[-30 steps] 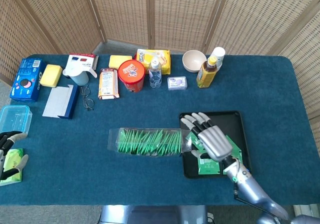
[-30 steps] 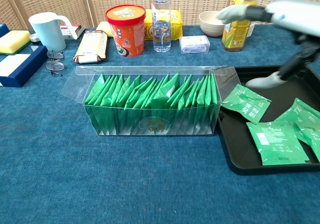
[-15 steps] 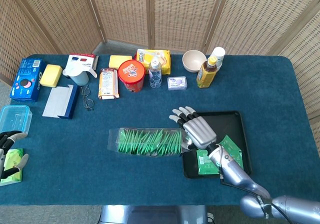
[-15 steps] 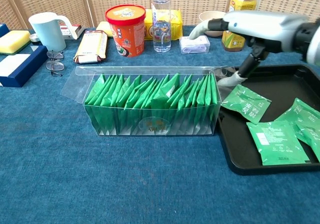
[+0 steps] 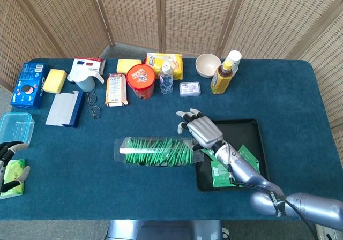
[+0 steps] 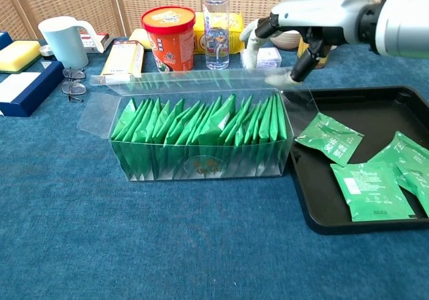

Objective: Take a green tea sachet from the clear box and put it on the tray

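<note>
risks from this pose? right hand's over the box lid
1. The right hand has fingertips on the clear box at its lid's right end; pressing there may tip or slide the light box.
2. Sachets in the box are packed tight, so pulling one may drag its neighbours out.
3. The box abuts the tray; a shove could shift both.

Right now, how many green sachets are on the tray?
3 sachets clear in chest view: one at the tray's left edge by the clear box, one near the front, one far right. A fourth may lie cropped beside it.
</note>
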`<state>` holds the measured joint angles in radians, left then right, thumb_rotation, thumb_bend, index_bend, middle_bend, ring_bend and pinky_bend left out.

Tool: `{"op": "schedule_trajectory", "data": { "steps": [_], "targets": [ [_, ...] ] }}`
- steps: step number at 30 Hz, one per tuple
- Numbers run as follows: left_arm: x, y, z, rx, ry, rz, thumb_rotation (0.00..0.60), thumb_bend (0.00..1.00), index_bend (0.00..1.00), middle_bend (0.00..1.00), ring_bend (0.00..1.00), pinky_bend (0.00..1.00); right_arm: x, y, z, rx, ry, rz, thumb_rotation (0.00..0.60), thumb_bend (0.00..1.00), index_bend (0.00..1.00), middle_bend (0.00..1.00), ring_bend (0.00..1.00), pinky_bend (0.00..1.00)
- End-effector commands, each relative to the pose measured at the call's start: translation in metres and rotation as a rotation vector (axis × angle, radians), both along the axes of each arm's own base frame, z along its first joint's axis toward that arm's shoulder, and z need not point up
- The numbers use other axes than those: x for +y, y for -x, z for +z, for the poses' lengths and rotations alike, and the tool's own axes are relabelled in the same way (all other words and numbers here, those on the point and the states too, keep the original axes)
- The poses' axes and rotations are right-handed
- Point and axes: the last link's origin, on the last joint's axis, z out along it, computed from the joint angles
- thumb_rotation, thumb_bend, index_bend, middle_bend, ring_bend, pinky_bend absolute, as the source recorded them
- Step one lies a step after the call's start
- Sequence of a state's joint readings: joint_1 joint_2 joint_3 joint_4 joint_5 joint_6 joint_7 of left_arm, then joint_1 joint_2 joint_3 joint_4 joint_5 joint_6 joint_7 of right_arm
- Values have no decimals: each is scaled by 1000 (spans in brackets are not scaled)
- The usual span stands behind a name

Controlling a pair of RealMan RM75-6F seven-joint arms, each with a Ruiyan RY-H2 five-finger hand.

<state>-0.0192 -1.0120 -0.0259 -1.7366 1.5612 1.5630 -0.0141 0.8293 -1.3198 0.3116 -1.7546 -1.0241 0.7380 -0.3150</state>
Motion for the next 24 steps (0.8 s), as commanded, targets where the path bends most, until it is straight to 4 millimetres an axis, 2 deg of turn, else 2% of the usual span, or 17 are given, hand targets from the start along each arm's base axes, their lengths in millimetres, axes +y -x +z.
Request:
{"op": "schedule_trajectory", "data": {
  "steps": [1, 8, 16, 24],
  "targets": [
    [0, 0, 0, 0, -1, 1, 600, 309, 261, 250, 203, 303, -2, -1, 0, 6, -8, -5, 600, 447, 433, 79, 156, 22],
    [-1, 1, 1, -3, -5, 1, 600, 309, 261, 250, 203, 304, -7, 0, -2, 6, -39, -41, 600, 487, 458, 101, 199, 22],
    [-3, 2, 2, -5, -10, 3, 600, 309, 261, 250, 203, 304, -19, 5, 0, 23, -74, -113, 600, 521, 604, 160, 244, 35],
    [-2, 1, 3, -4, -12, 0, 600, 309, 261, 250, 202, 304, -35, 16, 1, 56, -113, -205, 600, 549, 667, 200, 256, 35]
  ]
}}
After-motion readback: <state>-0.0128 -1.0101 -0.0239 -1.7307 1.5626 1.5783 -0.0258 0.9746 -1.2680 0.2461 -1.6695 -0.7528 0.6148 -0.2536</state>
